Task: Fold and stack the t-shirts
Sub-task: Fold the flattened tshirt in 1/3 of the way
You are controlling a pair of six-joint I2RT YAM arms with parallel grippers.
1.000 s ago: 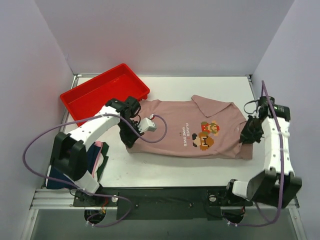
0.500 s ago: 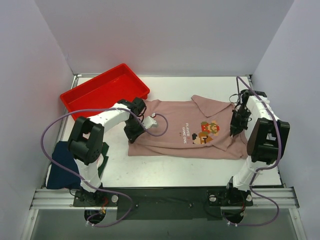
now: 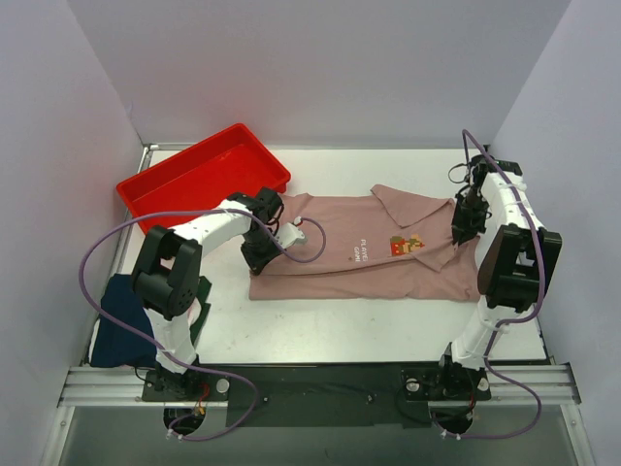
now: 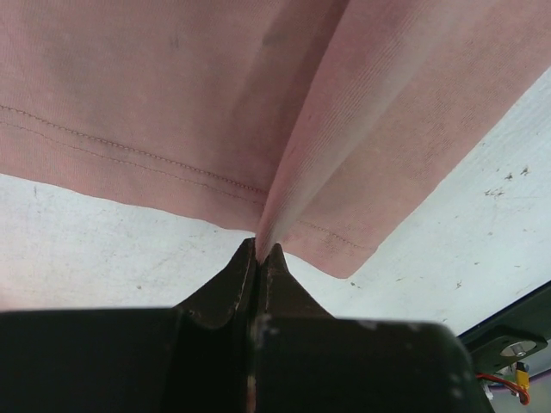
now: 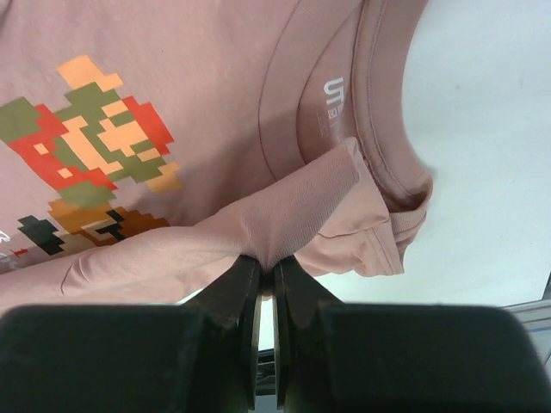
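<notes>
FIELD: Both arms have carried the near edge of the pink collared shirt (image 3: 359, 272) away from their bases, and the fold now hides the lower part of the chest print (image 3: 408, 246).

DESK: Grips?

FIELD: The left gripper (image 4: 260, 251) is clamped tight on the hem (image 4: 129, 155) end. The right gripper (image 5: 267, 262) is pinched closed on a fold beside the collar (image 5: 387, 129).

DESK: What governs the next move?

FIELD: The shirt lies mid-table, long axis left to right between the jaws. Its far edge lies beyond both, so the fold likely finishes that way. The navy shirt (image 3: 116, 330) waits by the left arm's base.
</notes>
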